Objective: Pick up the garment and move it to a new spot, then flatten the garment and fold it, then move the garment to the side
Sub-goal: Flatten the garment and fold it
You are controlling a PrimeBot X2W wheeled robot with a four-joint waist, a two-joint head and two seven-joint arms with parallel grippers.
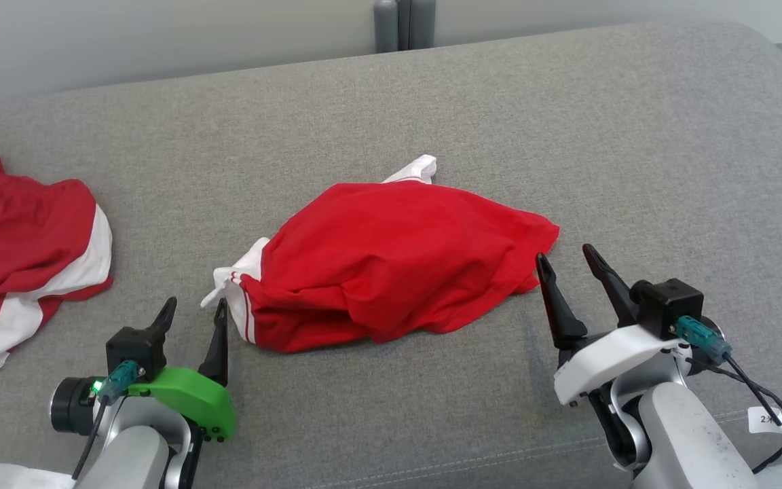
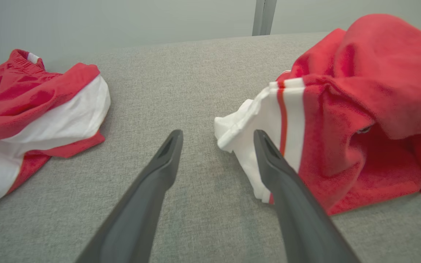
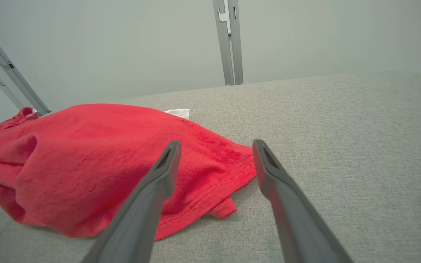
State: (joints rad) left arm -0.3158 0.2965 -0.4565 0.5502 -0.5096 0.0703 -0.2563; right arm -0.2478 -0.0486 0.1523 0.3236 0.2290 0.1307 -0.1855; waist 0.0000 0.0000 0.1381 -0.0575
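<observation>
garment (image 1: 398,258) — crumpled heap (red, white trim) | left hand (image 1: 197,301) spread, perhaps touching it | right hand (image 1: 563,252) spread, empty

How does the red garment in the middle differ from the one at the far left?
The middle garment lies between the left gripper and the right gripper, both open; the left garment sits apart at the picture's edge, partly cut off. The middle garment shows mostly red, with white only at small ends; the left garment shows a broad white band. Both are crumpled and unfolded on the grey surface.
</observation>
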